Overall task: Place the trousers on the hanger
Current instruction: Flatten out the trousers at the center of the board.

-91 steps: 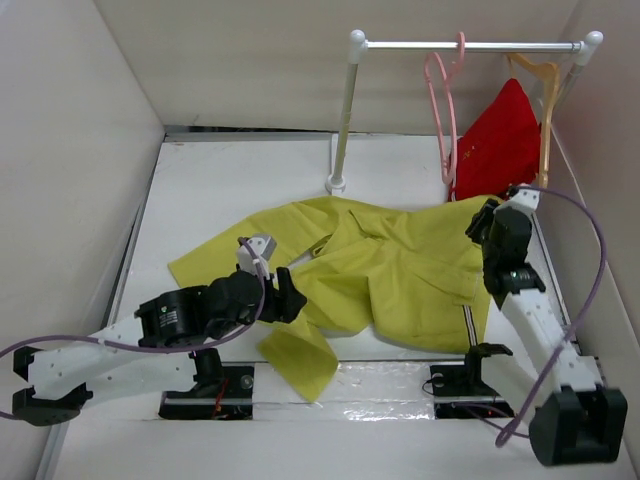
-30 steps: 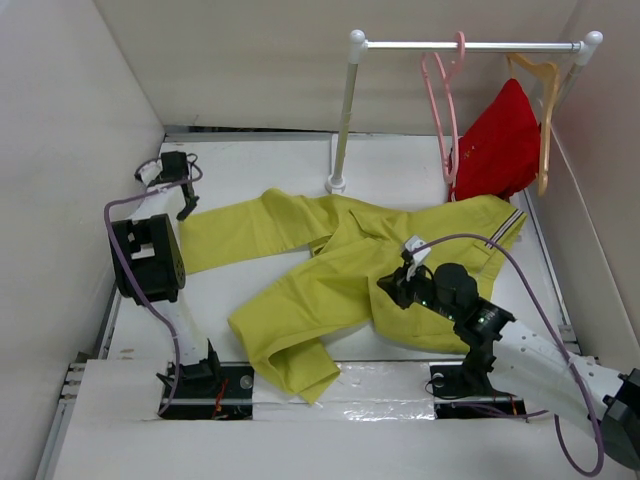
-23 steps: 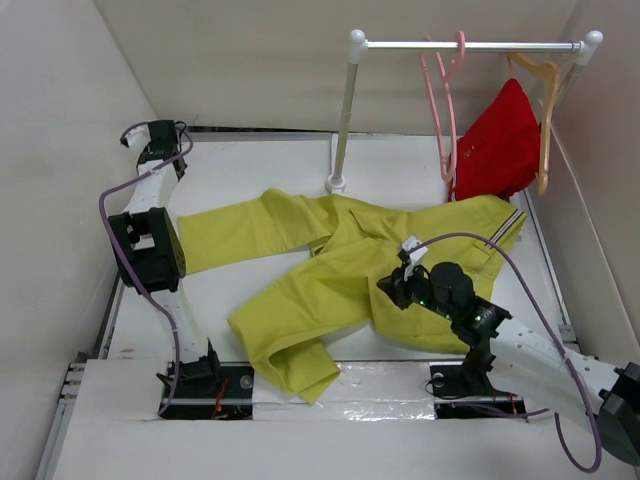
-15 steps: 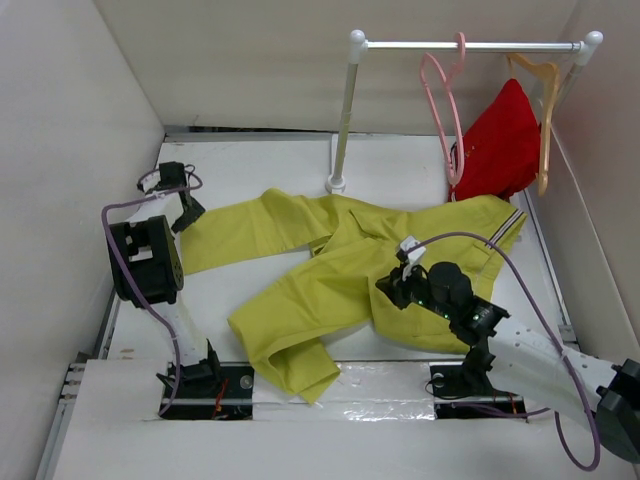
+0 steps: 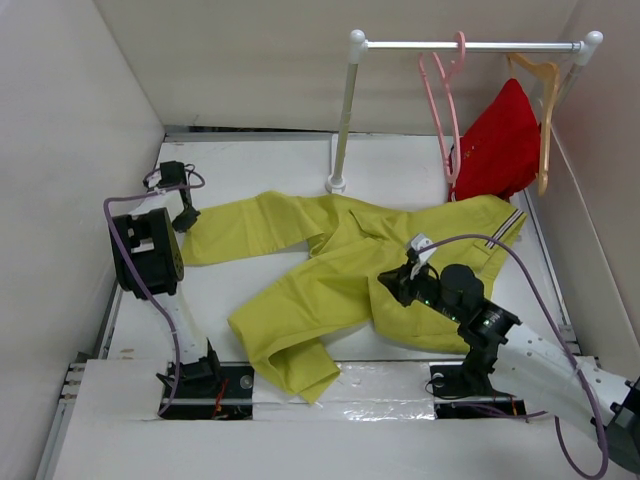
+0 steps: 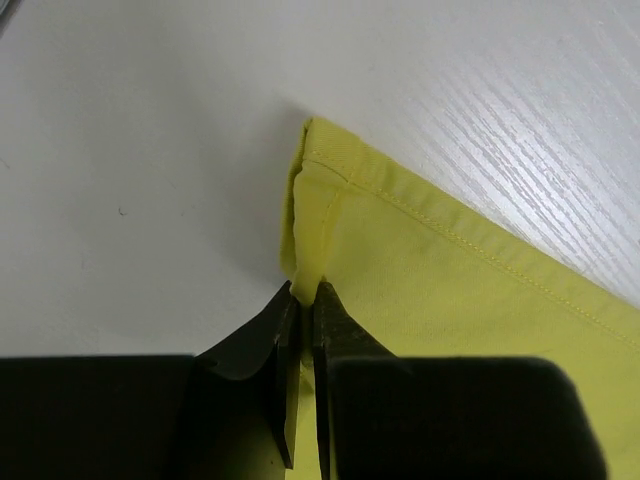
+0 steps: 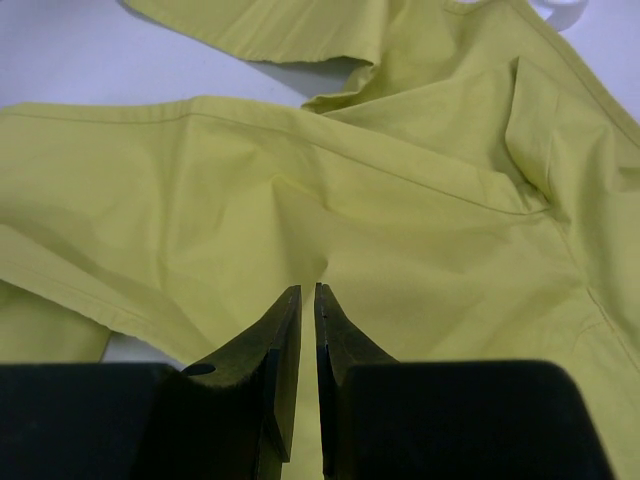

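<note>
The left gripper (image 6: 303,296) has its jaws pressed almost together on the cuff edge of the trousers (image 6: 455,300); a thin strip of yellow-green cloth shows between the two dark fingers (image 6: 255,350). Just beyond the tips, the cuff's stitched corner lies flat on the white table (image 6: 140,140). The leg runs off to that claw's right and out of the wrist view. The claw's own dark body blocks the lower part of that view, so how deep the cloth sits in the grip cannot be seen.

The right gripper (image 7: 308,292) has its jaws drawn to a narrow slit, tips well above the seat of the trousers where the two legs meet. It is unclear whether the tips pinch any cloth. Folds and seams spread out ahead of it and to both sides, with a little bare table at the upper corners.

From above, the trousers lie spread between the two claws, one leg reaching to the left claw and the other folded back toward the arm bases. The striped waistband (image 5: 512,222) lies beyond the right claw. Further out on that side, the pink hanger (image 5: 443,110) hangs bare on the white rail (image 5: 470,45). A red garment (image 5: 500,140) on a wooden hanger (image 5: 546,100) hangs next to it.
</note>
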`<state>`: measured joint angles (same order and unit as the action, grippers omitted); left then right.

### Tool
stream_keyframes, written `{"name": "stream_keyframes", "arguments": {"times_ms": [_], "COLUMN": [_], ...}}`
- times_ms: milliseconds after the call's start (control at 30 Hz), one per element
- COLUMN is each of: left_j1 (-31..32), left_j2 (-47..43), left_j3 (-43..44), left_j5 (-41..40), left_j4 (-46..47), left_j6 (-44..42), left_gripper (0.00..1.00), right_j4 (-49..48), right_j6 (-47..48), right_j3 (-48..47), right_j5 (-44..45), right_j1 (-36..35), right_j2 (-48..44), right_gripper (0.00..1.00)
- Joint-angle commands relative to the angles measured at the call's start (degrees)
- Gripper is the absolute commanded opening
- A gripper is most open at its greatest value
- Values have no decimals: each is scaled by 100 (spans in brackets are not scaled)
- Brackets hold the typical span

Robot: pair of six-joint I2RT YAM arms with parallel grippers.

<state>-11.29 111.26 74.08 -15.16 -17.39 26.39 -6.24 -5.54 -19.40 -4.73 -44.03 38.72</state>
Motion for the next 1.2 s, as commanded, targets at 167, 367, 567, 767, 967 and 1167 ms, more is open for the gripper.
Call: {"name": "stream_keyframes", "arguments": {"times_ms": [167,367,567,767,967,1167], "left_j1": [-31,-83,-531,-664,-463,336], "left_j2": [150,483,792,1003,625,134], "left_j3": [869,3829,5223,4528,3631,3236], "left_j5": [-154,-417,-418,-84,233,601], "left_j4": [-467,-1573,-1787,-1479,-916,-846], "left_j6": [-108,-108,-161,-433,-407,-486], "left_gripper": [0,0,3,45,57,55], "right_j4": [176,307,562,905,931,1011], "right_j6": [71,9,-87,-175,-131,-518], "right_j3": [-372,-415,-530,-653,-775,-706], "right_j5": [253,657,1185,1703,1870,2239], "right_j1": [-62,-62,-62,-62,-62,-9], "right_j2": [-172,-251,-391,-550,-401,-146], "right_gripper": [16,17,23,42,36,0]}}
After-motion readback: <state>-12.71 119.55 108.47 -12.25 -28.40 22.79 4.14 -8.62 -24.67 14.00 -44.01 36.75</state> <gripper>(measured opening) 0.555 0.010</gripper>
